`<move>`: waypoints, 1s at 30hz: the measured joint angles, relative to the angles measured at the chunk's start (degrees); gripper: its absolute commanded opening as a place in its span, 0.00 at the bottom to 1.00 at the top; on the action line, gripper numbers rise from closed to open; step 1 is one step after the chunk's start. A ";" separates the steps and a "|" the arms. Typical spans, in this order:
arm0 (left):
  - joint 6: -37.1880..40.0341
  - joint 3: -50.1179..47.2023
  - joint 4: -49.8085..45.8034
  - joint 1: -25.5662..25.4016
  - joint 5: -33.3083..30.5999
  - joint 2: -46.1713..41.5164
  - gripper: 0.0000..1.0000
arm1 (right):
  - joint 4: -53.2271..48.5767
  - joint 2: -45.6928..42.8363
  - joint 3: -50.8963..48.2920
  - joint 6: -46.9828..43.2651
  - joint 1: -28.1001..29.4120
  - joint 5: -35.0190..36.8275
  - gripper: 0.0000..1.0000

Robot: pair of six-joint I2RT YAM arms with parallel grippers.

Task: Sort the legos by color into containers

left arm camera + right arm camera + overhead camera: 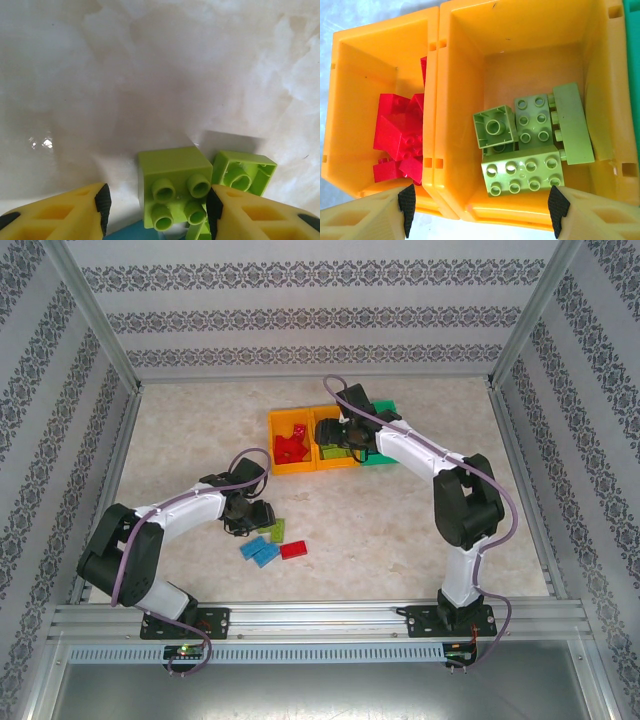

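My left gripper (157,210) is open and low over the table, its fingers on either side of a light green lego (175,187) lying studs toward the camera. The right pad is close against the brick and the left pad stands apart from it. A second green lego (245,172) lies upside down just to the right, and a blue lego (135,232) peeks in below. My right gripper (481,210) is open above the middle orange bin (470,60), which holds several green legos (522,172). The left orange bin (350,100) holds red legos (400,135).
From above, a green lego (275,530), blue legos (258,551) and a red lego (294,549) lie loose beside my left gripper (250,515). The green bin (388,408) is partly hidden behind my right arm. Bare tabletop surrounds the pile.
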 measured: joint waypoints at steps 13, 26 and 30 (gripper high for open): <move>0.17 1.44 -1.27 -1.18 -1.07 1.03 0.56 | 0.15 -0.15 -1.57 0.00 -0.15 0.20 0.73; 0.20 3.21 -1.92 -2.69 -2.29 4.26 0.40 | 0.48 -1.18 -3.43 0.00 -1.25 0.22 0.73; 0.20 3.65 -2.86 -2.71 -3.28 4.26 0.37 | 0.57 -1.73 -3.89 0.00 -1.31 0.26 0.73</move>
